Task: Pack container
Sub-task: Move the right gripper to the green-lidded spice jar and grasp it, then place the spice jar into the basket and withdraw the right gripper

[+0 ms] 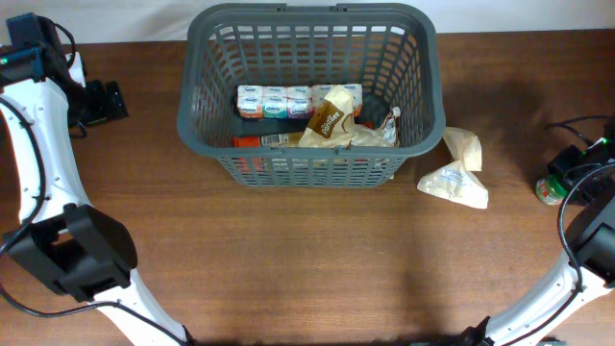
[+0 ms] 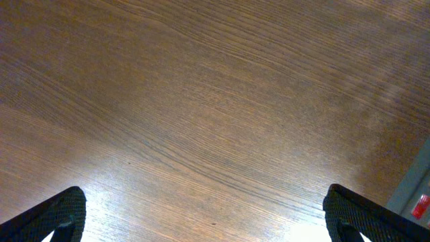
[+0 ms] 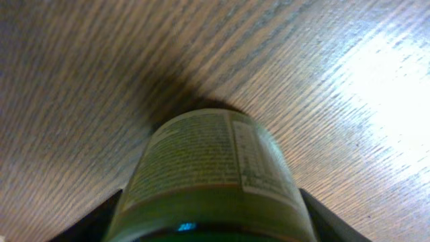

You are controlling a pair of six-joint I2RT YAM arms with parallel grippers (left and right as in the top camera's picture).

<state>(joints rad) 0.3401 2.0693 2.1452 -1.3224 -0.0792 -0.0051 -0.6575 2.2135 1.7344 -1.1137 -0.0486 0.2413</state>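
The container, a dark grey slotted basket [image 1: 307,159], stands at the back middle of the table. It holds a row of small white packs [image 1: 288,101], a tan snack bag [image 1: 332,120] and a red packet [image 1: 252,141]. My left gripper [image 1: 101,101] is open and empty over bare wood at the far left; the left wrist view shows its fingers wide apart [image 2: 208,218]. My right gripper [image 1: 575,165] is at the far right edge. Its fingers [image 3: 208,222] sit against both sides of a green-lidded jar [image 3: 208,175], which also shows in the overhead view [image 1: 550,189].
A cream plastic bag [image 1: 454,178] lies on the table just right of the basket's front corner. The basket's corner shows at the right edge of the left wrist view [image 2: 416,195]. Cables run near both arm bases.
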